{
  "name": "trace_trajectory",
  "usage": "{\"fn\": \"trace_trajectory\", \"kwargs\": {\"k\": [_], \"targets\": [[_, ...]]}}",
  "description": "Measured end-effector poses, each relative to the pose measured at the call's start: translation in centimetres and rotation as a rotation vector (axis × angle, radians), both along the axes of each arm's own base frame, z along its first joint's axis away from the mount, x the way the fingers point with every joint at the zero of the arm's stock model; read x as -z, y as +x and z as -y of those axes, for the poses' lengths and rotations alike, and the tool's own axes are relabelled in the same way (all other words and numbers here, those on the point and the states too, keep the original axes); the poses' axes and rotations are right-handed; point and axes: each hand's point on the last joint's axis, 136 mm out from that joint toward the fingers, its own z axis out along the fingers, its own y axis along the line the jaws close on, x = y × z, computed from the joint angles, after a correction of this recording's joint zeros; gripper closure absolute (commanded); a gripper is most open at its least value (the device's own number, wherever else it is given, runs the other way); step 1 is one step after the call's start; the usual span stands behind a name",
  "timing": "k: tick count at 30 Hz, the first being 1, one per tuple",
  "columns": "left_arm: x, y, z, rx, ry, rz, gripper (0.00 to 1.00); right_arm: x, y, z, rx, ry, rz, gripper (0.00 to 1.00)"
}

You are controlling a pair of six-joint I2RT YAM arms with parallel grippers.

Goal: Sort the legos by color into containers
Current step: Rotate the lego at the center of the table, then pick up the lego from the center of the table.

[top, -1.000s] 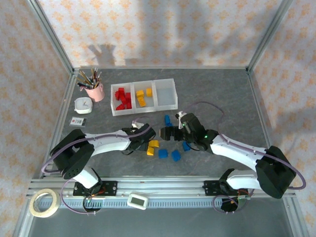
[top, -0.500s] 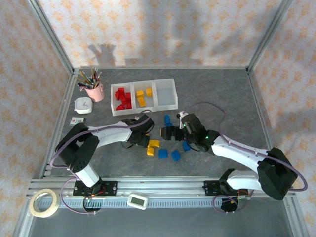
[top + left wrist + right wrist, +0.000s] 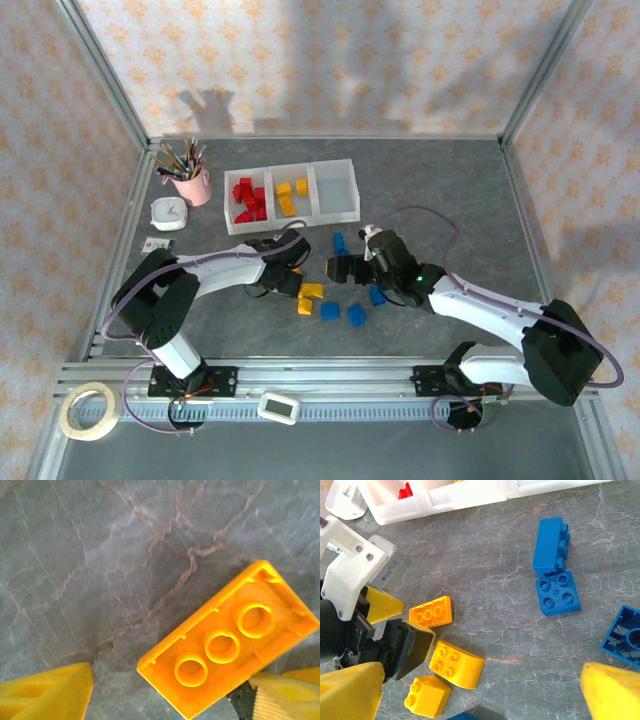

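Left gripper [image 3: 165,697] sits low over the table [image 3: 100,555], jaws spread, gripping nothing. An upturned yellow brick [image 3: 227,640] lies between its fingers, hard by the right-hand one; contact not certain. The right wrist view puts the same gripper [image 3: 400,625] just beside that brick [image 3: 431,612], with two more yellow bricks [image 3: 457,665] close by on the slab. Right gripper [image 3: 480,700] hangs over this patch, jaws wide, carrying nothing. Further out lie loose blue bricks [image 3: 558,592]: two touching each other, another at the frame edge. From overhead I count about four blue [image 3: 330,311] scattered between the two arms. Beyond them are the containers [image 3: 290,229]: left compartment holds the red bricks [image 3: 247,200], the middle one a few yellow [image 3: 290,196], and the right compartment shows no brick. No red seen loose on the table. Judgement: red looks finished, yellow is partway with about three to go, blue not started, so roughly half done. Step in hand reads as the pick of the upturned yellow brick, bound for the middle compartment.
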Motion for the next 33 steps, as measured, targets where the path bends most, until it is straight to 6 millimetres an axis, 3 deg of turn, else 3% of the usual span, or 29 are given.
{"fn": "trace_trajectory", "kwargs": {"k": [6, 10, 29, 33], "targets": [[-2.3, 4.6, 1.6, -0.037, -0.083, 0.176, 0.22, 0.1, 0.0, 0.0, 0.0, -0.002, -0.003, 0.0], [-2.8, 5.9, 2.4, -0.039, -0.109, 0.218, 0.22, 0.1, 0.0, 0.0, 0.0, -0.003, -0.003, 0.0], [-1.0, 5.6, 2.3, -0.076, -0.088, 0.166, 0.38, -0.1, 0.0, 0.2, 0.008, -0.005, 0.004, 0.0], [-0.2, 5.3, 2.1, -0.071, -0.071, 0.144, 0.49, -0.1, 0.0, 0.2, 0.008, -0.005, 0.004, 0.0]]}}
